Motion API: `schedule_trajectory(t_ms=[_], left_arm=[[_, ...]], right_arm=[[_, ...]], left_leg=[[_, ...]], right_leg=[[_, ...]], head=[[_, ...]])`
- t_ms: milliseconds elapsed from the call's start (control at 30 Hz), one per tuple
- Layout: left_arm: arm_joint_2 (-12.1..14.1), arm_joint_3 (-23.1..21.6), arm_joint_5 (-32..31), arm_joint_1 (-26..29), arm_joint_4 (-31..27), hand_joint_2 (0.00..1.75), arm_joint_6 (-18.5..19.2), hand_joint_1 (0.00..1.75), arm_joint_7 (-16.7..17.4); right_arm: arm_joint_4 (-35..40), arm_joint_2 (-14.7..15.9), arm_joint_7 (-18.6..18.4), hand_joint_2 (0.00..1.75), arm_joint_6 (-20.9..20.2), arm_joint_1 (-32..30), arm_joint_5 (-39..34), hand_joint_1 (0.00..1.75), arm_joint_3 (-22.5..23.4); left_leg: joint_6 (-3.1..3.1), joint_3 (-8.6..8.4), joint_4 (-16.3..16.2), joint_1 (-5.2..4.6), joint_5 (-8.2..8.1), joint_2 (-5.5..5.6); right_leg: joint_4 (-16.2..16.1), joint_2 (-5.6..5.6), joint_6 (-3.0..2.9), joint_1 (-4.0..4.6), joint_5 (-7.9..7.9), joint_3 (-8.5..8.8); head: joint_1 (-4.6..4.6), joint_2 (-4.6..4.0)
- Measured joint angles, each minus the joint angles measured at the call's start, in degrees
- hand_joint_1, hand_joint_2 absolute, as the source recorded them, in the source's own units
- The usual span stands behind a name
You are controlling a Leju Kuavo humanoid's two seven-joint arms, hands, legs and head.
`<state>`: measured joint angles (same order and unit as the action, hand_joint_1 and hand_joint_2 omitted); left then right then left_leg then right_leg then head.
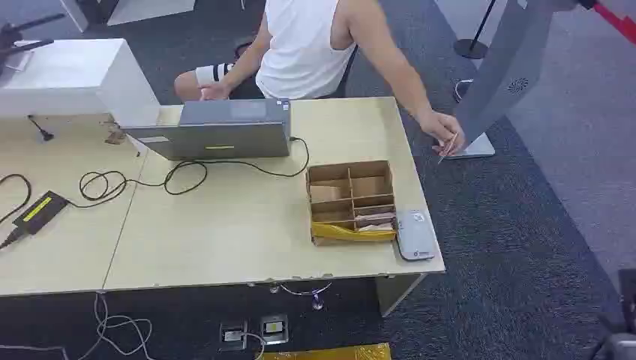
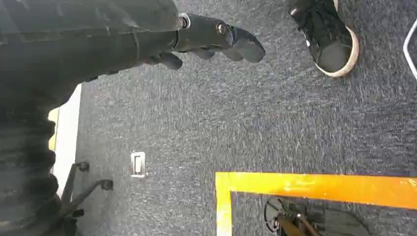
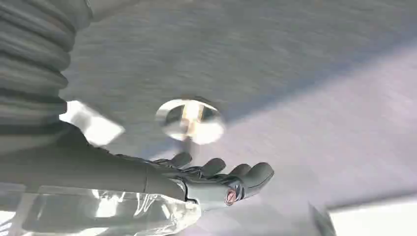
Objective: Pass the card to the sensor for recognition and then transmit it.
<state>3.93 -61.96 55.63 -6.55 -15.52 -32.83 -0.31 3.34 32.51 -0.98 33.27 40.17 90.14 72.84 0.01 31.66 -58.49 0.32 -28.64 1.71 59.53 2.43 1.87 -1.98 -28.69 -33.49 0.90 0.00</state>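
Two robot hands are hanging away from the light wooden table (image 1: 225, 240): the left hand (image 2: 216, 42) is showing in its wrist view over grey carpet (image 2: 255, 123), fingers loosely extended and holding nothing; the right hand (image 3: 216, 182) is showing in its wrist view, fingers stretched out and apart, likewise holding nothing. That view is motion-blurred.

In the head view a seated person in a white sleeveless top (image 1: 304, 49) is reaching past the table's far right corner, the person's hand (image 1: 446, 135) pinching a thin pale card (image 1: 448, 148) just beside a grey slanted stand (image 1: 502, 71). A brown cardboard divided box (image 1: 350, 201) with yellow tape along its near edge is sitting near the table's right end. A flat grey rounded sensor pad (image 1: 415, 234) is lying just beside the box, at the table edge; its markings are too small to read. An open grey laptop (image 1: 221, 129) is resting at the far edge, black cables (image 1: 142, 182) trailing from it. No legible writing is showing anywhere.
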Motion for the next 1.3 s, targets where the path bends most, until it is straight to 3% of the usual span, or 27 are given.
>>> schedule_trajectory(t_ms=[133,233,367,467,800,1000,1100,1200,1233,1300], left_arm=[[0.1,-0.2,0.0,0.0,0.0,1.75,-0.1,0.0,0.0],[0.0,-0.2,0.0,0.0,0.0,1.75,-0.4,0.0,0.0],[0.0,-0.2,-0.6,-0.1,0.0,1.75,-0.8,0.0,0.0],[-0.1,-0.4,-0.6,-0.2,0.0,1.75,-0.8,0.0,0.0],[-0.2,-0.9,-0.9,0.0,0.0,1.75,-0.9,0.0,0.0],[-0.2,-1.7,-1.7,-0.1,0.0,1.75,-0.9,0.0,-0.1],[-0.3,-1.8,-1.7,-0.2,0.0,1.75,-0.9,0.0,-0.2],[-0.3,-2.0,-1.7,-0.2,0.0,1.75,-0.9,0.0,-0.4],[-0.3,-2.0,-1.7,-0.4,0.0,1.75,-0.9,0.0,-0.5],[-0.2,-2.1,-1.8,-0.4,0.0,1.75,-0.9,0.0,-0.5]], right_arm=[[0.0,3.6,-1.9,1.75,-1.2,15.5,0.1,0.0,-6.7],[-0.2,3.4,-1.1,1.75,-1.2,26.3,0.3,0.0,-14.0],[-0.4,-0.5,-4.9,1.75,-2.1,40.2,0.3,0.0,-25.9],[-0.4,-3.1,-5.0,1.75,-1.6,44.5,0.3,0.0,-33.2],[-0.4,-6.4,-2.7,1.75,0.4,46.6,0.2,0.0,-44.2],[-0.4,-11.4,-5.5,1.75,0.3,47.7,0.2,0.0,-54.9],[-0.4,-14.6,-3.4,1.75,-1.2,47.0,0.2,0.0,-59.1],[-0.4,-19.0,-1.3,1.75,2.2,43.5,0.2,0.0,-62.6],[-0.4,-20.5,-1.6,1.75,2.8,41.5,-0.7,0.0,-63.7],[2.7,-20.3,-8.3,1.75,-3.7,33.2,-9.2,0.0,-67.2]], left_leg=[[0.1,0.02,0.0,-0.05,0.17,0.06],[0.11,0.27,0.0,-0.04,0.28,0.29],[-0.04,0.24,0.0,0.08,0.41,0.37],[-0.07,0.31,0.0,0.14,0.48,0.76],[-0.06,0.41,0.0,0.13,0.49,0.69],[-0.06,0.3,0.0,0.17,0.49,0.45],[-0.1,0.35,0.0,0.28,0.52,0.47],[-0.15,0.29,0.0,0.4,0.52,0.37],[-0.21,0.06,0.0,0.39,0.5,0.3],[-0.28,-0.59,-0.1,0.69,0.4,0.38]], right_leg=[[0.0,-0.06,0.06,-0.04,0.08,-0.02],[0.0,-0.32,0.08,-0.03,0.15,-0.02],[0.1,-0.35,0.02,0.07,0.18,-0.25],[0.1,-0.72,0.01,0.14,0.17,-0.23],[0.1,-0.66,0.01,0.11,0.18,-0.25],[0.1,-0.46,-0.04,0.17,0.22,-0.26],[0.1,-0.45,-0.06,0.28,0.23,-0.25],[0.1,-0.39,-0.14,0.39,0.27,-0.25],[0.0,-0.25,-0.21,0.42,0.23,-0.43],[-0.5,-0.27,-0.21,0.84,0.2,0.27]], head=[[0.02,0.0],[0.0,0.0],[0.0,0.0],[0.0,0.0],[0.02,0.0],[0.0,0.0],[0.0,0.0],[0.04,0.0],[-0.02,0.0],[-0.75,0.0]])
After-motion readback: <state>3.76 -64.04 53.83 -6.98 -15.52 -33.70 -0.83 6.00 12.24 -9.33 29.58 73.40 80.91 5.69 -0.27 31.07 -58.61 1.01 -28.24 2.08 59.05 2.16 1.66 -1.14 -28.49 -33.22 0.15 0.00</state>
